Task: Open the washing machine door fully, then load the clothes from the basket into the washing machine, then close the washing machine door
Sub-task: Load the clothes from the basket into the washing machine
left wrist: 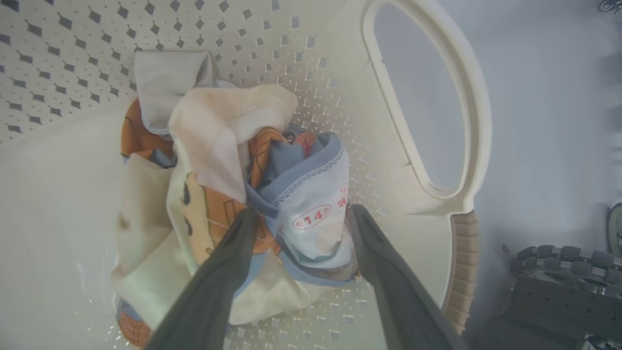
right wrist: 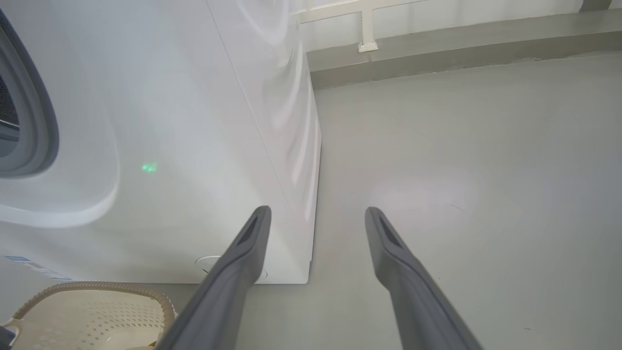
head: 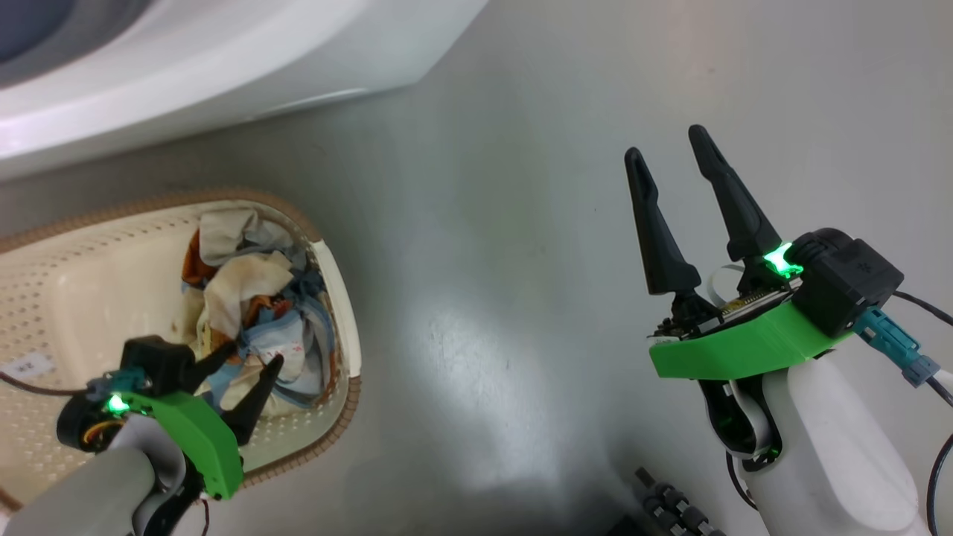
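Here left gripper (left wrist: 303, 210) spread astride clothes (left wrist: 218, 126); right gripper (right wrist: 317, 209) spread, wrist view catching washing machine (right wrist: 170, 97).

The clothes (left wrist: 228, 146) lie in a crumpled heap of cream, blue and orange, right at the tips of the left claw (left wrist: 303, 211). A pale blue piece sits between its two spread fingers. The heap fills one end of the cream basket (left wrist: 340, 63), which has little holes and a brown rim. The big white washing machine (right wrist: 170, 121) stands ahead of the right claw (right wrist: 317, 209), on its left
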